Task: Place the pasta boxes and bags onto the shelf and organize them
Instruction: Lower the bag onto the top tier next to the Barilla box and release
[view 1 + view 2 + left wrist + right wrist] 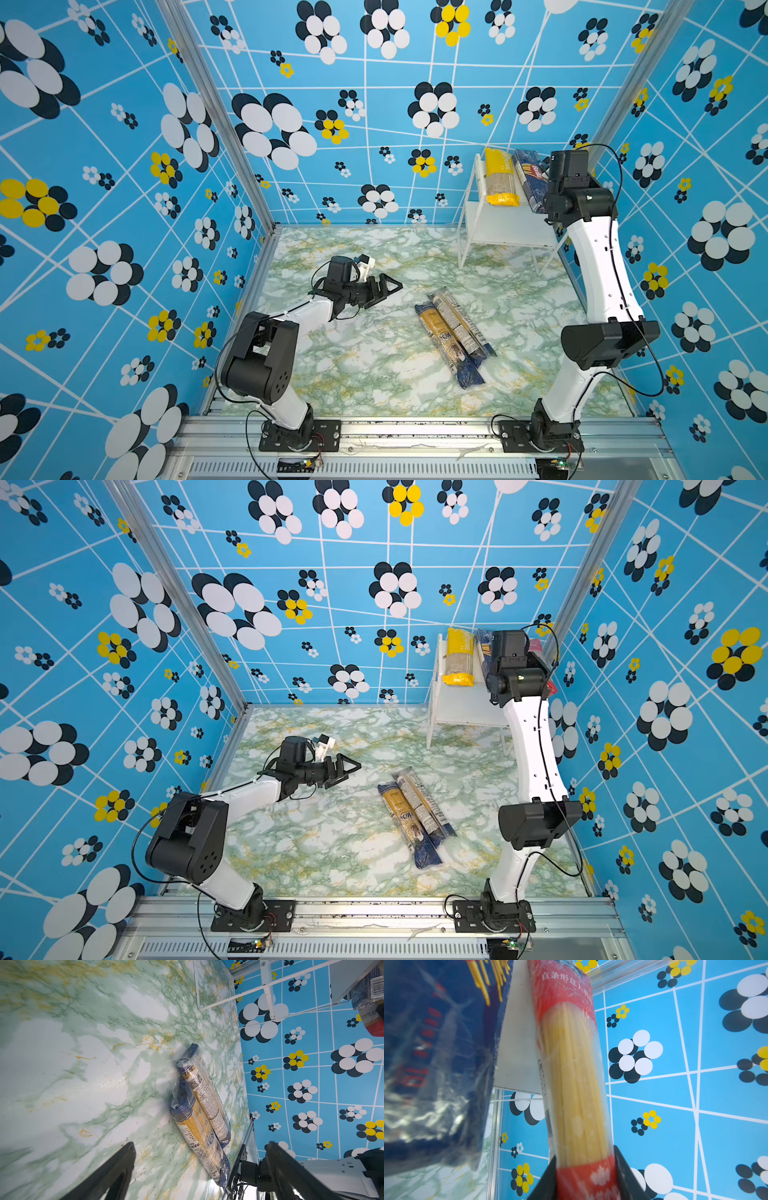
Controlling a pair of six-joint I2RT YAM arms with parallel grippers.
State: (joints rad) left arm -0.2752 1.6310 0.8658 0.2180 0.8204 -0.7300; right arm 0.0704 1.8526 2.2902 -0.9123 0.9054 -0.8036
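The white shelf (507, 226) (465, 704) stands at the back right. On its top board lie a yellow pack (500, 178) (458, 656) and a dark blue Barilla pack (530, 178) (436, 1064). My right gripper (585, 1153) is shut on the near end of a red spaghetti pack (571, 1064) (550, 687), whose far end rests at the board's right edge beside the blue pack. Two slim clear packs with dark-blue ends (440, 336) (461, 324) (199, 1138) lie side by side mid-table. My left gripper (384, 291) (200, 1145) hovers open to their left, holding nothing.
Patterned blue walls close in the green marble table (353, 374) on three sides. The right wall runs close behind the shelf and the right arm (598, 266). An aluminium rail (415, 432) with both arm bases lines the front edge.
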